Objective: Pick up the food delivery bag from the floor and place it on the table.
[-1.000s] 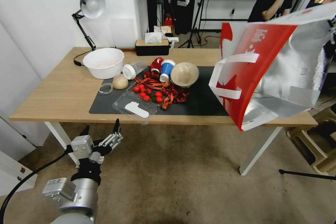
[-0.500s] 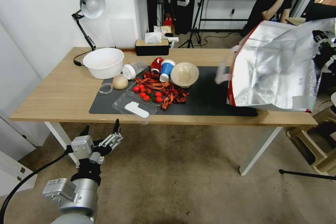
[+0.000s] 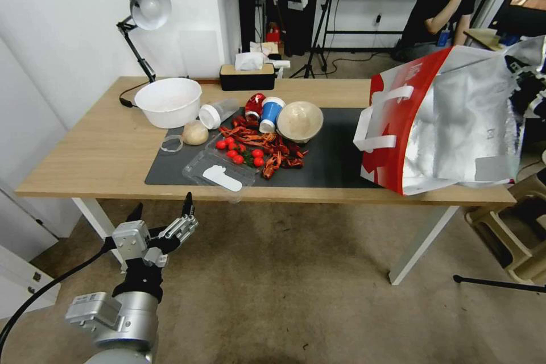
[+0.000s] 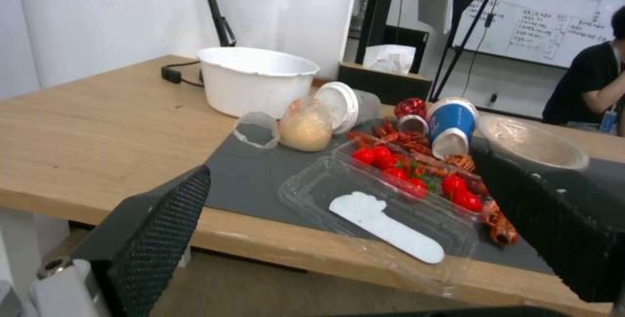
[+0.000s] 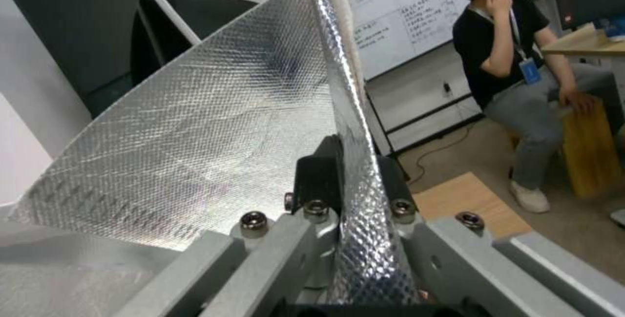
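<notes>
Right gripper point(image 5: 355, 195) is pinching the bag point(image 3: 449, 125) rim, resting tilted at the table point(image 3: 85, 159) edge; release risks toppling. Left gripper point(image 3: 162, 222), jaws spread, is idling below.

I see the food delivery bag point(image 3: 449, 125) as glossy red-and-white paper, its lining crinkled, quilted silver foil. At the frame's right edge my right gripper point(image 5: 355, 180) pinches that foil between matt black pads on brushed grey metal. The table point(image 3: 96, 148) is smooth light wood under a matt dark mat point(image 3: 330, 165). The floor point(image 3: 296, 296) is smooth, stained concrete.
</notes>
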Robot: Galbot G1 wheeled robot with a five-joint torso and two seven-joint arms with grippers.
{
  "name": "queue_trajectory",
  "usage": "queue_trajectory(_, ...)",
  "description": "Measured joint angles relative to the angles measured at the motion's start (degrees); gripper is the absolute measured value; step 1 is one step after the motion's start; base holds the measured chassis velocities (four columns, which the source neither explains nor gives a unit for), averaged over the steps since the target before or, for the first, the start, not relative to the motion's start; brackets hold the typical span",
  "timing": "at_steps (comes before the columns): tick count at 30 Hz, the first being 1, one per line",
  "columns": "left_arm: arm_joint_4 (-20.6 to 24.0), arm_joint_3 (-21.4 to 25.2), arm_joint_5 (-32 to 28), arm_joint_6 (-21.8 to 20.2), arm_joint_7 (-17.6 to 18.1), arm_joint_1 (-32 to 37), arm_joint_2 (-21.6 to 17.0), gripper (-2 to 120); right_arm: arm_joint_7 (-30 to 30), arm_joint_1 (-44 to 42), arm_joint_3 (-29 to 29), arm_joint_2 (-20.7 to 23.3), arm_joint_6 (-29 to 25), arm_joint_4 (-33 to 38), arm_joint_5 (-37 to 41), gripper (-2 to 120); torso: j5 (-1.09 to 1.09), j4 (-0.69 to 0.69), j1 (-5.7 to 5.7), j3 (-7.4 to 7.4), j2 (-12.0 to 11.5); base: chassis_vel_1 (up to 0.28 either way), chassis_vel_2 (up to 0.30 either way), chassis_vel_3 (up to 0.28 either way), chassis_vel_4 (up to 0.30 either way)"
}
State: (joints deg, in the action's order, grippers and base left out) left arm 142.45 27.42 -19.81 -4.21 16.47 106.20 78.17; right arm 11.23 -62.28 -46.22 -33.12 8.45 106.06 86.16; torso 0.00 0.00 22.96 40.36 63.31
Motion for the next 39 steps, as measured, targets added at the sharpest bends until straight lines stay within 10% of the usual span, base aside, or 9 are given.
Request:
queue_trajectory(23, 0.1, 0.2, -0.1, 0.2, 0.0, 0.0, -0.2, 100, 1.2, 3.8, 4.0, -0.4, 0.9, -2.9, 0.6, 2, 0.00, 0.00, 0.00, 0.00, 0.0, 0.000, 0.000, 0.000, 0.000)
queue_trajectory(39, 0.0, 0.2, -0.2, 0.4, 0.1, 0.0, -0.1, 100, 1.7, 5.0, 5.1, 0.1, 0.2, -3.2, 0.9, 68, 0.00, 0.00, 0.00, 0.00, 0.0, 0.000, 0.000, 0.000, 0.000)
